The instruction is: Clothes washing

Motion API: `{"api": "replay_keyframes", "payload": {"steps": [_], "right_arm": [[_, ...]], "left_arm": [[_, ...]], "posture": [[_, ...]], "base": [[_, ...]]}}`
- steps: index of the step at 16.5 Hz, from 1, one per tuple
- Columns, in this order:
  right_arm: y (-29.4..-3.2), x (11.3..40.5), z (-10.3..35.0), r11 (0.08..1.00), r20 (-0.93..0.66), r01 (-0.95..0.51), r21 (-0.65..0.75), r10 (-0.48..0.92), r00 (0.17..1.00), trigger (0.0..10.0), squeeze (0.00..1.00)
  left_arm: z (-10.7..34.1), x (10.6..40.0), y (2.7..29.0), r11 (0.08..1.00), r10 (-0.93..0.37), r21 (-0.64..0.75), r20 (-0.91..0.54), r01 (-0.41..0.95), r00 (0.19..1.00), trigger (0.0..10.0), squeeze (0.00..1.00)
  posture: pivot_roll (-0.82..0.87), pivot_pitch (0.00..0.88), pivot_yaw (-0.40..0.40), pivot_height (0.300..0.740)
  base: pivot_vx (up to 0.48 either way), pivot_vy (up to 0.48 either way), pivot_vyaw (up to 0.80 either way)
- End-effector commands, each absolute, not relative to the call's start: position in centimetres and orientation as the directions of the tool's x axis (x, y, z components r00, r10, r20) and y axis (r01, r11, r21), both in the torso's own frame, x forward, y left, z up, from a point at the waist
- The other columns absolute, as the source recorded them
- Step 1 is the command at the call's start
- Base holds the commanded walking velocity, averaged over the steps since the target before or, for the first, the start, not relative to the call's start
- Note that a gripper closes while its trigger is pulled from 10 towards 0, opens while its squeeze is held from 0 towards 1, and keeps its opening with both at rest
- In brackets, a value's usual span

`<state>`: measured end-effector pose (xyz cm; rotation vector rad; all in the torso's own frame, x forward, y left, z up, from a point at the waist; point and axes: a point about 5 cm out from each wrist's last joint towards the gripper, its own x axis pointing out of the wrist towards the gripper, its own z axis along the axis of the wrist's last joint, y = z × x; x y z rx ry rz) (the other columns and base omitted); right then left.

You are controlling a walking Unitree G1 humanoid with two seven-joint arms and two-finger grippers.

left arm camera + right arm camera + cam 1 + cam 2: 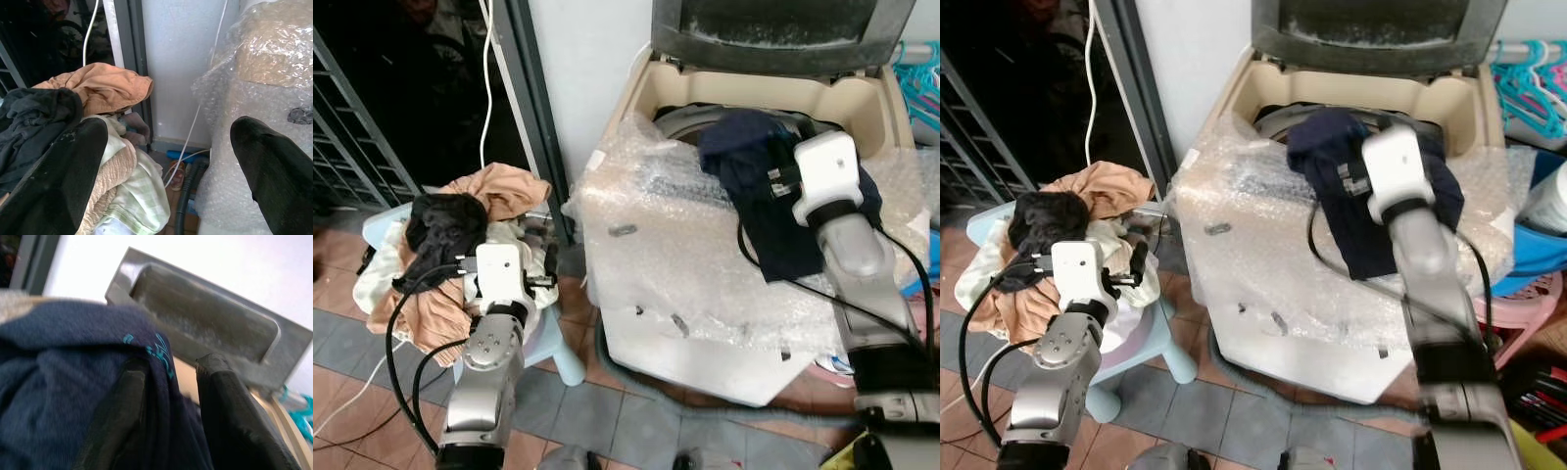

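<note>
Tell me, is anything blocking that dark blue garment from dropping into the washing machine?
Nothing visible is. The lid stands raised, and the right gripper, fingers open with the navy garment over one of them, is at the front rim of the open drum. Part of the cloth hangs outside over the bubble wrap.

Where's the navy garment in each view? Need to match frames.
Left eye view: navy garment, upper right, draped over the washer's front rim at the right gripper.
Right eye view: right of centre, same spot.
Left wrist view: not in it.
Right wrist view: lower left, draped over the left black finger.
Shared landmark: raised grey washer lid, also in the right wrist view.
</note>
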<state>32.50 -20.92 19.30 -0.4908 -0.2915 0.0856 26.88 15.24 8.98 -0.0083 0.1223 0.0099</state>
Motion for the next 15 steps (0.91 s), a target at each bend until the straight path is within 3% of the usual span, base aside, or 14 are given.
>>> {"api": "replay_keyframes", "payload": {"steps": [1,5,9,10,11,15], "right_arm": [[-20.6,32.0,19.6,0.88,0.271,0.005,-0.474,0.141,0.952,10.0,1.0],[-19.0,28.0,14.5,0.908,0.085,-0.116,-0.403,0.163,0.983,10.0,1.0],[-17.4,27.8,11.9,0.912,-0.12,-0.247,-0.329,0.219,0.968,10.0,1.0],[-17.4,28.7,12.1,0.921,-0.138,-0.237,-0.308,0.204,0.969,10.0,0.9],[-17.7,29.4,12.4,0.926,-0.137,-0.22,-0.307,0.186,0.973,0.0,0.87],[-19.9,33.0,16.3,0.943,-0.047,-0.107,-0.314,0.097,0.994,0.0,0.71]], "left_arm": [[8.8,26.8,15.8,1.0,0.025,0.006,-0.135,-0.025,0.99,10.0,0.0],[8.8,26.7,15.8,1.0,0.018,0.01,-0.142,-0.017,0.99,10.0,0.0],[8.8,26.7,15.8,1.0,0.017,0.012,-0.145,-0.015,0.989,10.0,0.0],[8.8,26.7,15.8,1.0,0.018,0.014,-0.145,-0.016,0.989,10.0,0.0],[8.8,26.7,15.8,1.0,0.02,0.016,-0.145,-0.018,0.989,10.0,0.0],[8.8,26.7,15.8,0.999,0.031,0.019,-0.142,-0.029,0.989,10.0,0.0]], "posture": [[-0.07,0.0,0.075,0.74],[-0.07,0.0,0.078,0.74],[-0.07,0.0,0.078,0.74],[-0.07,0.0,0.078,0.74],[-0.06,0.0,0.076,0.74],[-0.05,0.0,0.071,0.74]], "base": [[0.0,0.0,0.0],[0.0,0.0,0.0],[0.0,0.0,0.0],[0.0,0.0,0.0],[0.0,0.0,0.0],[0.0,0.0,0.0]]}}
